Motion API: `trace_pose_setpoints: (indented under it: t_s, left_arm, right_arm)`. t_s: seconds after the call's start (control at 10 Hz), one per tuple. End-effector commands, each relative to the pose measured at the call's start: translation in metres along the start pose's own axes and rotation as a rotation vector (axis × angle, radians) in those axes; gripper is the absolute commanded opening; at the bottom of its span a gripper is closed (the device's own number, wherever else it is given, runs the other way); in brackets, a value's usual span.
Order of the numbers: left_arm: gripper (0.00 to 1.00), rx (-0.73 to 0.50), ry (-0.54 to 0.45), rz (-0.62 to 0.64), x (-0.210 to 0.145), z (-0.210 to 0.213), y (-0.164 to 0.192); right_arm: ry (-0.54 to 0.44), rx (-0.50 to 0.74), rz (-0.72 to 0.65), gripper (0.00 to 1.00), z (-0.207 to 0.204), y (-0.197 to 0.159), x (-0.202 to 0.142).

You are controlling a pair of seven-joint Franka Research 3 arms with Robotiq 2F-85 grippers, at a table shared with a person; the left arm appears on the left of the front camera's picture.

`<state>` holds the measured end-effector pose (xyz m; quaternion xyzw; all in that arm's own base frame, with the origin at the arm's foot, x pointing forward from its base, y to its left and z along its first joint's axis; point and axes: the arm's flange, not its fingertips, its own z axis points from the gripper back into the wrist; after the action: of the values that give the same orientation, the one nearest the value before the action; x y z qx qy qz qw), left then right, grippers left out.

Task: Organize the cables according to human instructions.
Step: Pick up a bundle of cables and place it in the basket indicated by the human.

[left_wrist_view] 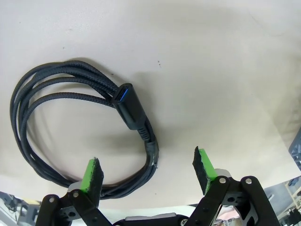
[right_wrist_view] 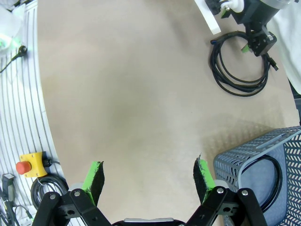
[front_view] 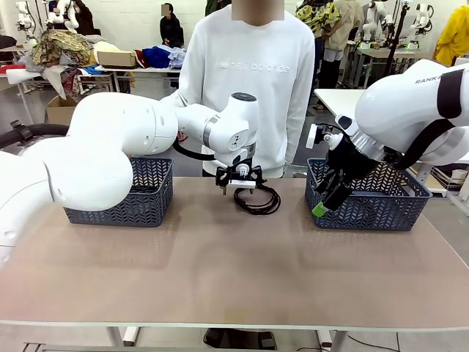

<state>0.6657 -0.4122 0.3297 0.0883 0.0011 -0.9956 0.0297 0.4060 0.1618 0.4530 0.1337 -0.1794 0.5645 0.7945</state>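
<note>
Hovering with jaws apart over the coiled cable on the surface, the left gripper should pinch the limp, light, bundled strands, not the stiff plug.

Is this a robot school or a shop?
Probably a robot training lab: more white robot arms stand at far tables, a yellow box with a red stop button sits nearby, and piled clothes wait behind.
</note>
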Motion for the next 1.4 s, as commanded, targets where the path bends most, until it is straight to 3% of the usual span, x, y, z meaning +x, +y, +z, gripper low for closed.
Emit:
trace_pose_setpoints:
  t_s: [0.0,0.2,0.5,0.6,0.7,0.8,0.9,1.0,1.1,1.2,1.3]
  left_arm:
    - [1.0,0.011,0.01,-0.034,-0.0077,0.0022,0.0038]
    - [0.95,0.006,0.011,-0.026,-0.0064,0.0027,0.0024]
    - [0.77,0.002,0.0,-0.017,-0.0062,0.0006,0.0016]
    - [0.8,0.0,-0.006,-0.018,-0.0063,0.0001,0.0012]
    - [0.72,-0.002,-0.009,-0.017,-0.0067,-0.0006,0.0012]
    - [0.75,-0.003,-0.013,-0.015,-0.0067,-0.001,0.001]
    - [0.65,-0.005,-0.019,-0.012,-0.0069,-0.002,0.0003]
    - [0.7,-0.003,-0.021,-0.009,-0.0071,-0.0024,0.0003]
    - [0.57,-0.003,-0.023,-0.007,-0.007,-0.0033,0.0005]
    - [0.61,-0.004,-0.023,-0.008,-0.0071,-0.0035,0.0005]
    - [0.46,-0.006,-0.025,-0.008,-0.0076,-0.0041,0.0004]
  right_arm:
    - [-0.003,-0.003,-0.003,1.0,0.0011,0.0006,-0.0004]
    - [-0.003,-0.003,-0.003,1.0,0.0011,0.0006,-0.0004]
    - [-0.003,-0.003,-0.003,1.0,0.0011,0.0006,-0.0004]
    - [-0.003,-0.003,-0.003,1.0,0.0011,0.0006,-0.0004]
    - [-0.003,-0.003,-0.003,1.0,0.0011,0.0006,-0.0004]
    - [-0.003,-0.003,-0.003,1.0,0.0011,0.0006,-0.0004]
    - [-0.003,-0.003,-0.003,1.0,0.0011,0.0006,-0.0004]
    - [-0.003,-0.003,-0.003,1.0,0.0011,0.0006,-0.0004]
    - [-0.003,-0.003,-0.003,1.0,0.0011,0.0006,-0.0004]
    - [-0.003,-0.003,-0.003,1.0,0.0011,0.0006,-0.0004]
    - [-0.003,-0.003,-0.003,1.0,0.0011,0.0006,-0.0004]
